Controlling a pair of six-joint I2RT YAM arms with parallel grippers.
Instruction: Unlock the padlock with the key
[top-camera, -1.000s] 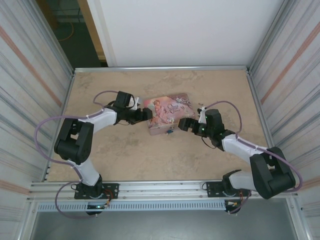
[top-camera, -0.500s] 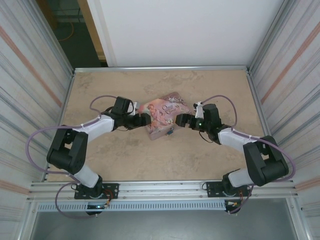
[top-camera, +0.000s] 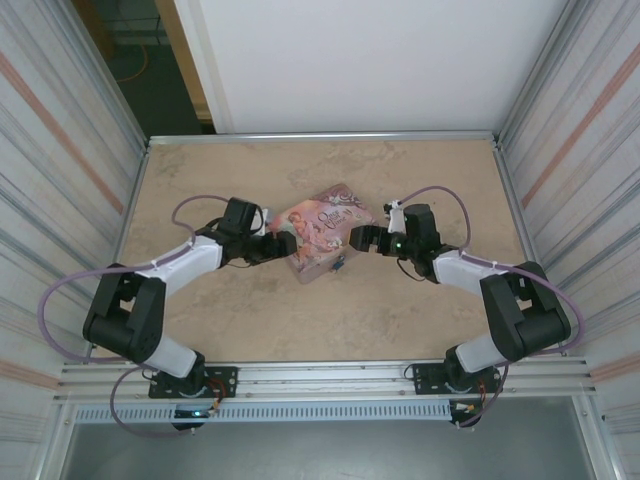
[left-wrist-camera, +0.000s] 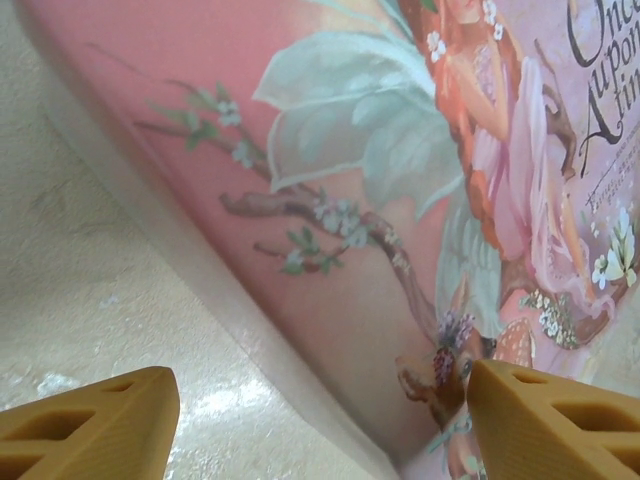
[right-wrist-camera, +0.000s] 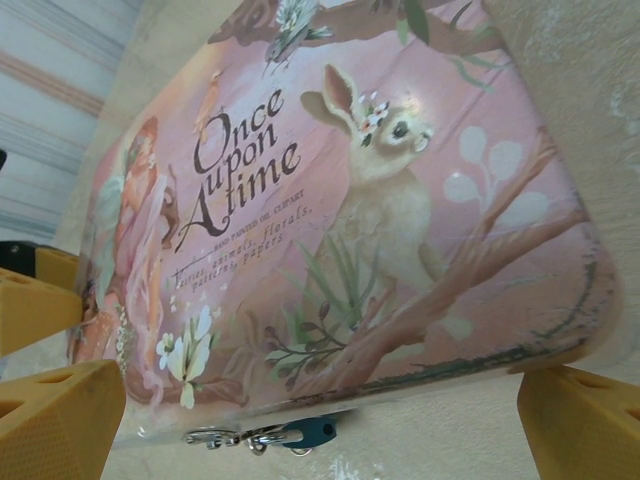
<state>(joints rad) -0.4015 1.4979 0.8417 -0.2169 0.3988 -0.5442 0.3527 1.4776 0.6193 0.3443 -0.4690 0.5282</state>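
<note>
Nearest me on the table (top-camera: 250, 320), the small blue padlock (right-wrist-camera: 318, 432) sits at the front edge of the pink tin (top-camera: 320, 225). I can't pick out the key anywhere. Just beyond it, both arms have shifted slightly left over the last second. The left gripper (top-camera: 281, 245) and right gripper (top-camera: 358, 240) now bracket the tin's two ends, jaws spread wide on each and clamping nothing. Further back, the tin has swung askew between them. I read this as squaring up the tin; the unlocking itself hasn't started.
</note>
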